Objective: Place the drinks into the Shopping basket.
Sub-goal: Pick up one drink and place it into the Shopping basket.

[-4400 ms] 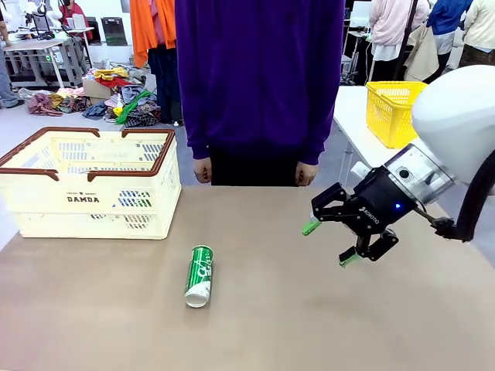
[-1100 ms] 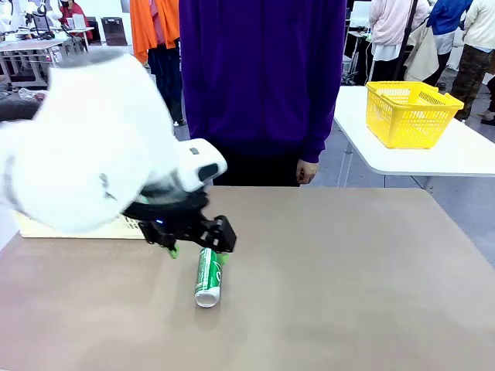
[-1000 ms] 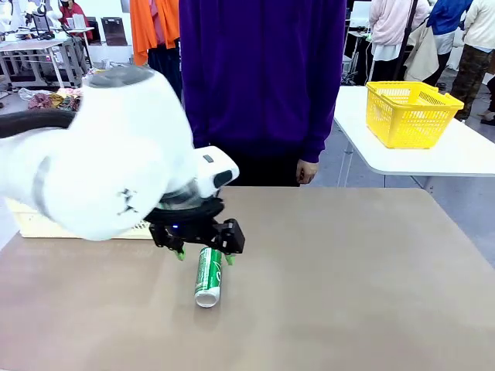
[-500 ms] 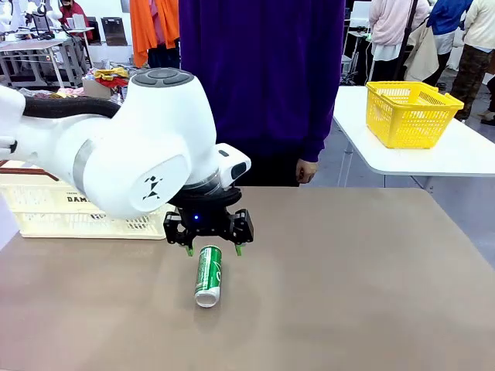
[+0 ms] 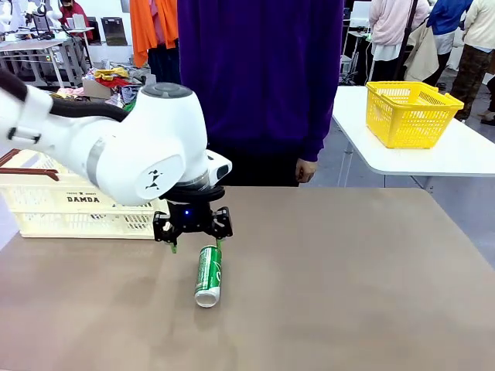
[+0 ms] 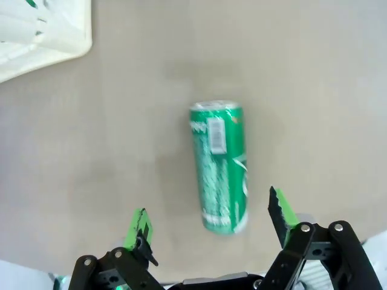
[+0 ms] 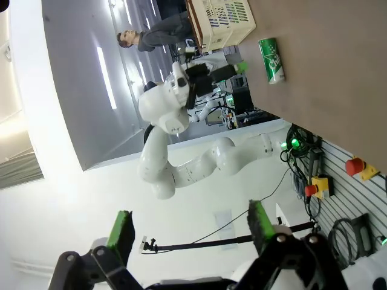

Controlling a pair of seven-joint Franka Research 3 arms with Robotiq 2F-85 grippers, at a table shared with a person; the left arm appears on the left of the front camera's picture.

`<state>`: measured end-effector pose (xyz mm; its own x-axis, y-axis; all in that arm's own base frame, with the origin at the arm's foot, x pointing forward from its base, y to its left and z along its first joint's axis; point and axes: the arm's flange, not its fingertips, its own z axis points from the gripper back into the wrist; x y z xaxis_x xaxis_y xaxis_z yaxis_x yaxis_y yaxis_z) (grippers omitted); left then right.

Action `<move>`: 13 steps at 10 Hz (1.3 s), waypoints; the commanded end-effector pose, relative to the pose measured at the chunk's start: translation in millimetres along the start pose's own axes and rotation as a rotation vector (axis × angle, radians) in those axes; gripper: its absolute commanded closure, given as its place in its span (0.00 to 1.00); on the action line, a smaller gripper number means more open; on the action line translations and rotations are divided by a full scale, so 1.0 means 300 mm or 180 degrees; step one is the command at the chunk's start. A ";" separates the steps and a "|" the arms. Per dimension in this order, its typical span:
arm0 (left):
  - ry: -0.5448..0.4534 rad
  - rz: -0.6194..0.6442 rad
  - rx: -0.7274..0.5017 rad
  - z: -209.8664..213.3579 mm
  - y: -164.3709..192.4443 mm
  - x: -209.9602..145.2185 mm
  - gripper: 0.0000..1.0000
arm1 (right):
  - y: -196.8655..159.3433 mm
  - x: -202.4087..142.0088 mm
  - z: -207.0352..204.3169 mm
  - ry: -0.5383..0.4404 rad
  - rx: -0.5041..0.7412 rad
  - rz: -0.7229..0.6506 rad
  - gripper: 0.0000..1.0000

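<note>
A green drink can (image 5: 208, 275) with white lettering lies on its side on the brown table, silver end toward me. My left gripper (image 5: 196, 246) hangs open just above the can's far end, slightly to its left. In the left wrist view the can (image 6: 219, 166) lies lengthwise between and beyond the green fingertips (image 6: 138, 225), gripper (image 6: 210, 217) open and apart from it. The cream Shopping basket (image 5: 46, 207), brown-rimmed and marked DAMDA, stands at the table's left, partly behind my left arm. My right gripper (image 7: 190, 226) is open in the air, with the can (image 7: 272, 60) and basket (image 7: 221, 21) far off.
A person in a purple top stands at the far edge, hand (image 5: 307, 171) hanging at the side. A yellow basket (image 5: 406, 112) sits on a separate white table at the right. The brown table's right half is bare.
My left arm came in over the can, swung a little right, then drifted back left; its gripper stayed open. The right arm, in the front view earlier, has left it. The can has shifted slightly right.
</note>
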<state>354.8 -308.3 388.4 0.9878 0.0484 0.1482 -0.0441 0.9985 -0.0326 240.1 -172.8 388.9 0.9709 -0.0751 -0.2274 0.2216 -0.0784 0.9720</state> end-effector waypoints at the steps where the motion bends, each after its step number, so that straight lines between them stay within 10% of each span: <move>1: 0.0083 0.0027 -0.0007 -0.081 -0.085 0.052 0.00 | 0.019 -0.010 0.003 0.0013 0.0022 -0.0066 0.00; 11: 0.0716 -0.0271 0.0299 -0.343 -0.093 0.087 0.02 | 0.019 -0.010 0.003 0.0013 0.0022 -0.0066 0.00; 13: 0.0773 -0.0268 0.0259 -0.344 -0.089 0.087 1.00 | 0.019 -0.010 0.003 0.0013 0.0022 -0.0066 0.00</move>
<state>393.6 -339.0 292.8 0.9978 -0.0235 -0.0621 0.0269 0.9982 0.0543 240.0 -172.7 389.0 0.9709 -0.0749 -0.2275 0.2217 -0.0785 0.9720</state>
